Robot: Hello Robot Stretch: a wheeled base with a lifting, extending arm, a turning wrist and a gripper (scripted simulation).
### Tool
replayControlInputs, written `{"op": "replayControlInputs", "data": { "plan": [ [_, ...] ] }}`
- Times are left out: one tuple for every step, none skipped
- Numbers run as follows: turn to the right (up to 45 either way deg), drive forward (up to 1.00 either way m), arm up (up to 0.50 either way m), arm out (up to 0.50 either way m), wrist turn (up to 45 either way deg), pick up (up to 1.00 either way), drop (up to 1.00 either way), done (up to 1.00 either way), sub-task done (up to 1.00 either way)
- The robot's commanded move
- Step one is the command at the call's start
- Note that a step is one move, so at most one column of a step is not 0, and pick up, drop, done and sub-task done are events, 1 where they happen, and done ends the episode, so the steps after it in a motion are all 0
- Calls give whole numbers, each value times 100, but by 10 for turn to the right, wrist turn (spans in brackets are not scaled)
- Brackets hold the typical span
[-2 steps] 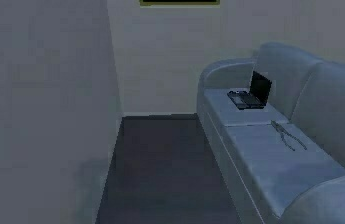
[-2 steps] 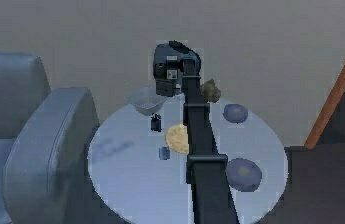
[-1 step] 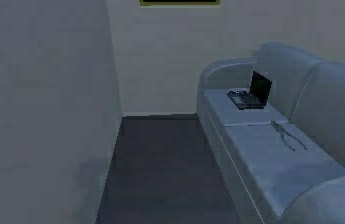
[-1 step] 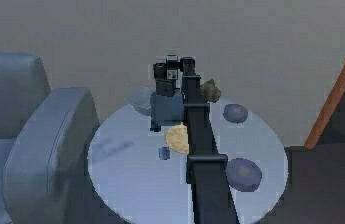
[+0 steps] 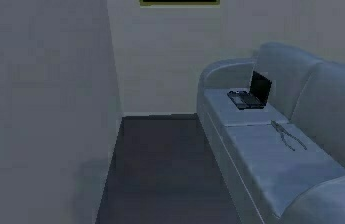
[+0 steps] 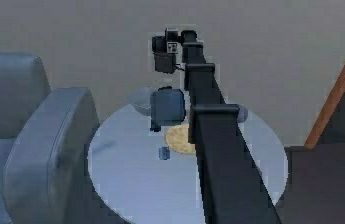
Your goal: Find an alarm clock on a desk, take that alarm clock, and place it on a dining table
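One arm (image 6: 215, 130) reaches over the round worktop (image 6: 110, 160), likely for a set-down; blue-grey lump (image 6: 167, 105) near the gripper (image 6: 163, 55); fingers' state and load: cannot tell.

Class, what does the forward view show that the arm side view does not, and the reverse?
Forward view: an open laptop on the seat, a framed picture high on the wall. Arm side view: the arm, the gripper, a round table with a flat tan item, a grey-blue blob near the gripper. Both: a pale blue sofa.
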Motion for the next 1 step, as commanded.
{"op": "replayControlInputs", "data": {
  "plan": [
    [0,0,0,-8,0,0,0,0,0]
  ]
}}
